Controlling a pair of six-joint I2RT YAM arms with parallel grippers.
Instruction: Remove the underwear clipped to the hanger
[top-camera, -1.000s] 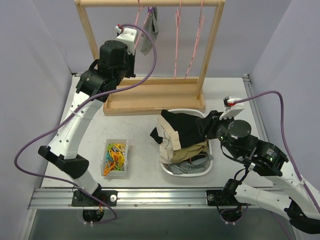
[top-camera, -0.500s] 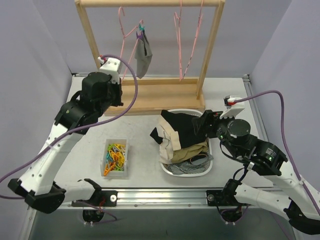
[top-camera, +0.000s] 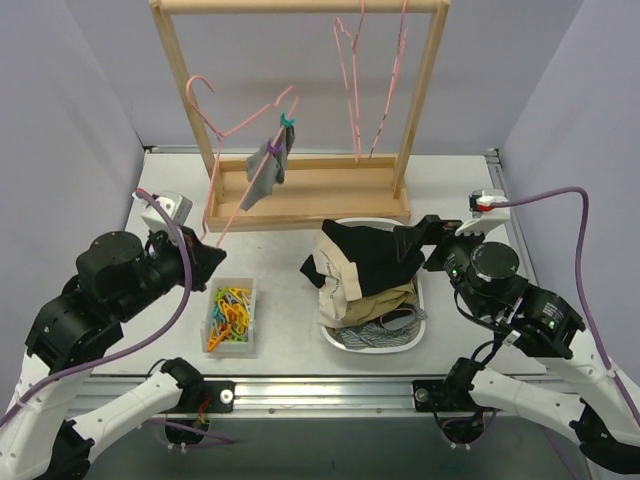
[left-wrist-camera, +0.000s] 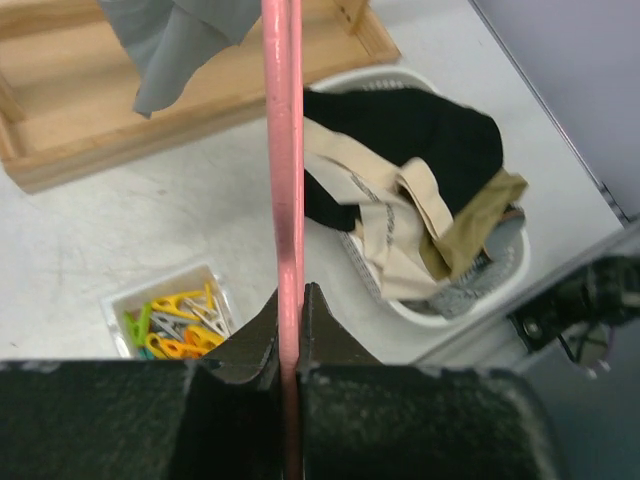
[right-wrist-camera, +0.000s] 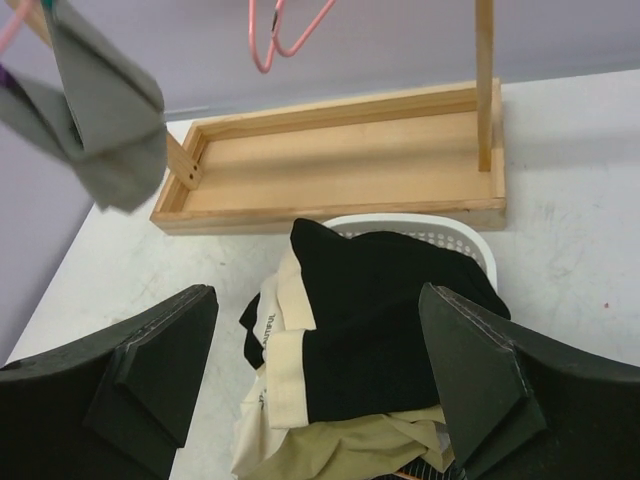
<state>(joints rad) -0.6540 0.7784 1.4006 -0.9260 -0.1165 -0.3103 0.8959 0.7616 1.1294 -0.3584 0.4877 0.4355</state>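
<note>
One white table (top-camera: 282, 262) (lavender walls (top-camera: 70, 100) around)

Pale lavender walls (top-camera: 90, 90) close in the space at the back and on both sides, evenly lit with only soft shadows. Between them stands a white bench (top-camera: 462, 192), lightly scuffed, with a silver metal rail (top-camera: 320, 393) running along its near edge. At the back of the bench stands a light wooden rack (top-camera: 420, 105), two uprights rising from a shallow tray-like base.
</note>
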